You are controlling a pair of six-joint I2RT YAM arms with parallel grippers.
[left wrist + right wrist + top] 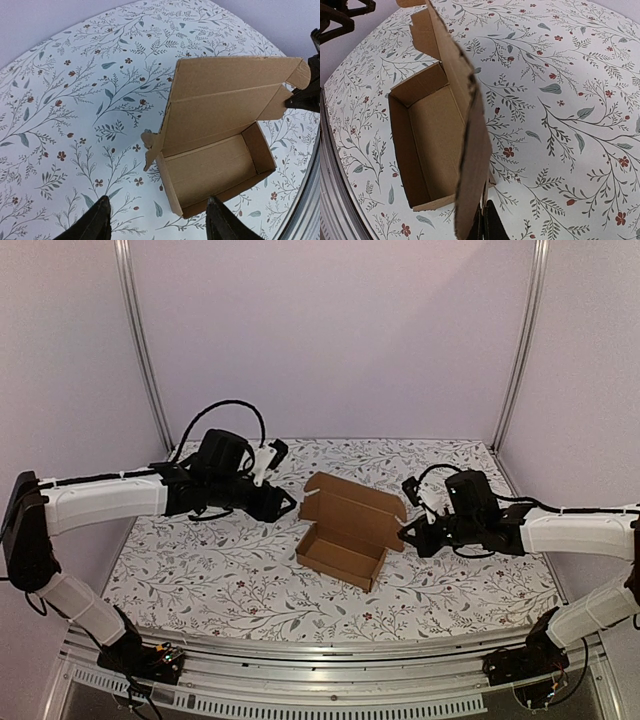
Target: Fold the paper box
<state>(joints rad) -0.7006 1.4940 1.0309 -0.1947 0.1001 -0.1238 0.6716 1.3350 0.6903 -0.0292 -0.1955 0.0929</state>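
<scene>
Though the box (pixel 342 540) at the middle of the counter (pixel 200 560) has its tray walls formed, the lid stands open. Status: right tool (pixel 405 536) pressed together, pinching the lid's right end flap; left tool (pixel 285 502) spread, empty, near box. Outstanding: flaps tucked, lid closed.

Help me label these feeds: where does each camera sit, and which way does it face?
Top external: above and behind the robot, facing forward and down at the table; the left arm and right arm show.
Left wrist: on the left arm, looking down into the paper box; left hand open at the bottom edge.
Right wrist: on the right arm, looking along the raised lid; right hand shut on its edge.
Shared: both wrist views show the box.
</scene>
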